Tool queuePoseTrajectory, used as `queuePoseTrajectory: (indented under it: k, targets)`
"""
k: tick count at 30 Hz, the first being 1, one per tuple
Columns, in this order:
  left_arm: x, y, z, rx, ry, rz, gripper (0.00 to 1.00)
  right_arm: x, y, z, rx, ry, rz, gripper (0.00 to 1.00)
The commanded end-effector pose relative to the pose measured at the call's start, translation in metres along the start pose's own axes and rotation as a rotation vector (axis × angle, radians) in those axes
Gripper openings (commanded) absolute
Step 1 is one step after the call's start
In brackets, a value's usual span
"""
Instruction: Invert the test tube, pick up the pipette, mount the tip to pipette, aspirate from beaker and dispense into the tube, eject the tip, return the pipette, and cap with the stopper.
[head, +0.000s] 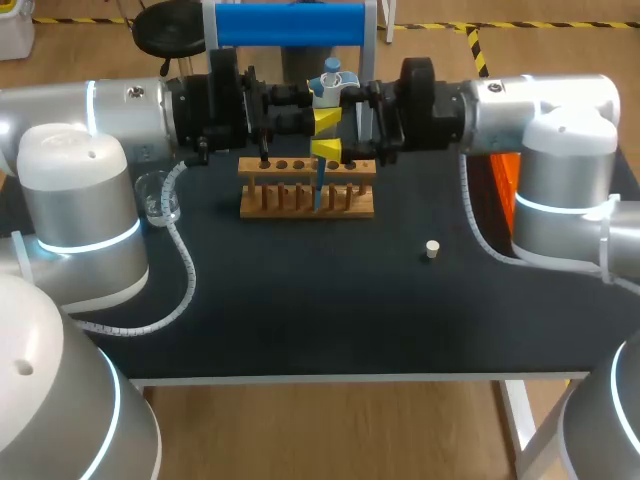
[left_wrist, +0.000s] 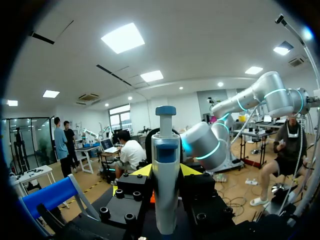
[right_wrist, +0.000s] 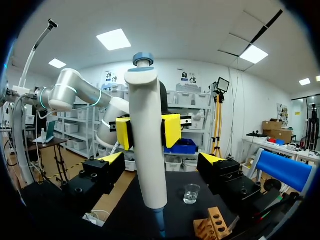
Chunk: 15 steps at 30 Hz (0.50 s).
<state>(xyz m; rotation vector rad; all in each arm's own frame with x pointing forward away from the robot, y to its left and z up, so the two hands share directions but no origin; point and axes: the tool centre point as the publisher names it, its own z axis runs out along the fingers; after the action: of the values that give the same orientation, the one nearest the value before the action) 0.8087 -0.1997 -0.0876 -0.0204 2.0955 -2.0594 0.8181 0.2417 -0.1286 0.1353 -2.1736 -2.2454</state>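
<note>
The pipette (head: 327, 88) is held upright over the test tube rack (head: 305, 203) — pinched by the left gripper (left_wrist: 166, 172); the right gripper (right_wrist: 161, 160) is spread.

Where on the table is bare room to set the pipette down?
The wide front strip between rack and near edge is bare, save the stopper toward the right. Crowded behind: left claw, right claw and pipette over the rack, beaker at its left.

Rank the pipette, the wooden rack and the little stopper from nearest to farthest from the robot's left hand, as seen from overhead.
1. Pipette: gripped in the left hand.
2. Wooden rack: right under the hand.
3. Stopper: lying apart, on the right arm's side.
</note>
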Motion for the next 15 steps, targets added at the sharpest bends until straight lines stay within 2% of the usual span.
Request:
queuePoseTrajectory:
  k: [1, 6, 7, 9, 12, 15]
  targets:
    - [0.0008, -0.0001, 0.0018, 0.001, -0.006, 0.001, 0.0, 0.0003, 0.0003, 0.0027, -0.001, -0.005, 0.001, 0.95]
    - [0.0008, -0.0001, 0.0018, 0.001, -0.006, 0.001, 0.0, 0.0006, 0.0008, 0.0036, -0.002, -0.011, 0.004, 0.86]
    - [0.0008, -0.0001, 0.0018, 0.001, -0.006, 0.001, 0.0, 0.0006, 0.0008, 0.0036, -0.001, -0.011, 0.004, 0.8]
    - [0.0008, -0.0001, 0.0018, 0.001, -0.006, 0.001, 0.0, 0.0007, 0.0009, 0.0036, 0.003, -0.015, 0.004, 0.5]
    - [0.0008, -0.0001, 0.0018, 0.001, -0.006, 0.001, 0.0, 0.0008, 0.0008, 0.0037, 0.002, -0.016, 0.005, 0.4]
    - [0.0008, -0.0001, 0.0018, 0.001, -0.006, 0.001, 0.0, 0.001, 0.0008, 0.0034, 0.002, -0.017, 0.006, 0.35]
